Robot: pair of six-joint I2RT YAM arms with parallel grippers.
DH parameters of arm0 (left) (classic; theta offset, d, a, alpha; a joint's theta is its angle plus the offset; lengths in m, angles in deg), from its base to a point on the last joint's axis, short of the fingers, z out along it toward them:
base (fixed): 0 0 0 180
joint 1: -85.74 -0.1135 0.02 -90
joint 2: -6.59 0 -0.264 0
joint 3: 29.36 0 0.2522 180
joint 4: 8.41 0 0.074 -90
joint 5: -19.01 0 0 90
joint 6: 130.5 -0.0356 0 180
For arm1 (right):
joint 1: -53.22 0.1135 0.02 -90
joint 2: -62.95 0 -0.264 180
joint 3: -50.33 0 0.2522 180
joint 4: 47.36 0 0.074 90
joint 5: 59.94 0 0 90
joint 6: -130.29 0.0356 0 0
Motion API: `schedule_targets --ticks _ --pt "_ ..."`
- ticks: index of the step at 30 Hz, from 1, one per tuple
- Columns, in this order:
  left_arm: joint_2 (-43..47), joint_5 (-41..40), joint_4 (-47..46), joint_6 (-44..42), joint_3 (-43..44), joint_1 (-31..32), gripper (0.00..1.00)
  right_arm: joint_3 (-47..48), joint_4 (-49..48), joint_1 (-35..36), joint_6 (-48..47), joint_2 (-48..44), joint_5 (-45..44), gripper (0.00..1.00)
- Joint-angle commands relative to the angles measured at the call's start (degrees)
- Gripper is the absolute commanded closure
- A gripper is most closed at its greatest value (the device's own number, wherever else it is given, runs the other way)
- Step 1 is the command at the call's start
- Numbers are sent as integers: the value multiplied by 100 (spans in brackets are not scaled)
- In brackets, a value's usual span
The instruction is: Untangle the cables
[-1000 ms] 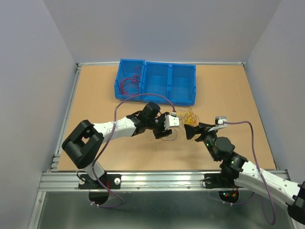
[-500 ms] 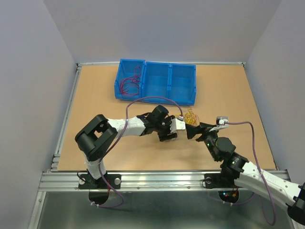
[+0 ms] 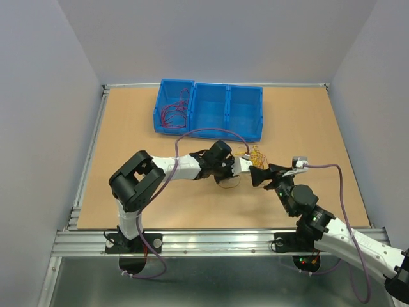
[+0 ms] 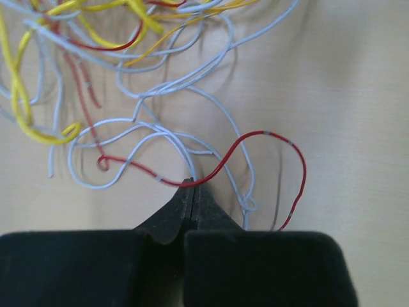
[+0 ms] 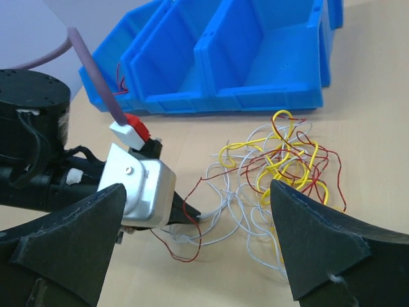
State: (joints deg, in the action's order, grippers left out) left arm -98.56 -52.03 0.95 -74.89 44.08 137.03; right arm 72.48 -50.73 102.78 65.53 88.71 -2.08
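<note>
The cables [image 5: 275,163] lie as a loose red, yellow and white tangle on the table [image 3: 128,128], just in front of the right end of the blue bin [image 3: 211,110]. The left gripper [image 4: 193,189] has its fingers pressed together on a white strand [image 4: 252,142] at the tangle's edge farthest from the bin, presumably to draw that strand free. The right gripper [image 3: 255,175] hangs beside the tangle, fingers wide apart and holding nothing. The red wire's end is cut off behind the fingers.
</note>
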Motion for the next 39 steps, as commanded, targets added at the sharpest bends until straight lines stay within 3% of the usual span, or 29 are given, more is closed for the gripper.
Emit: schedule_targets --ticks 1,9,16,19,23,30,33,36,39 --pt "1108 -507 -157 134 -114 -162 100 -126 -81 19 -27 -203 -82 1" --pt "2821 -1403 -604 706 -501 -901 100 -223 -81 19 8 -475 -179 2" --pt "3369 -2397 -852 426 -98 -1050 100 -223 -89 10 -10 -484 -249 2" --pt "3229 -2625 -861 206 411 -1147 100 -214 -124 19 -1 -440 -266 2" --pt "2694 -3213 -536 -41 1823 -1313 100 -214 -142 10 -1 -352 -310 2" --pt "1710 -3468 211 -208 3961 -1437 100 -241 -195 19 8 -352 -266 2" --pt "1366 -4090 379 -322 4795 -1446 100 -232 -186 19 -1 -335 -266 2" --pt "1111 -4777 72 -445 5342 -1516 100 -232 -203 19 8 -317 -266 2" --pt "1180 -4928 -262 -384 5615 -1578 100 -240 -221 19 8 -291 -223 2"
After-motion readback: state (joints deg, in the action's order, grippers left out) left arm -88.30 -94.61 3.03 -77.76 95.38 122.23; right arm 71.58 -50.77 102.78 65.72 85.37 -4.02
